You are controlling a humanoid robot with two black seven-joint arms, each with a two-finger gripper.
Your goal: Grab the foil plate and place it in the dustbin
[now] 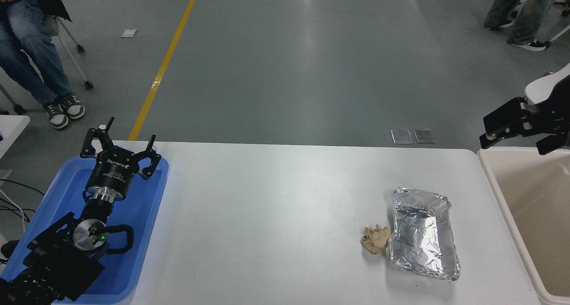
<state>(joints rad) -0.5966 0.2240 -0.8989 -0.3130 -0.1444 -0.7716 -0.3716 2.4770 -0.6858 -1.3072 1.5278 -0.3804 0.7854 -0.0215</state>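
The foil plate, a shiny crinkled silver tray, lies flat on the white table at its right side. To its right, past the table edge, stands the beige dustbin, partly cut off by the picture's edge. My right gripper hovers above the dustbin's far left corner, well above and beyond the foil plate, open with nothing between its fingers. My left gripper is parked over a blue tray at the lower left, its fingers spread open and empty.
A small crumpled tan paper ball touches the foil plate's left edge. The blue tray lies at the table's left end. A seated person's legs show at the top left, another person's legs at the top right.
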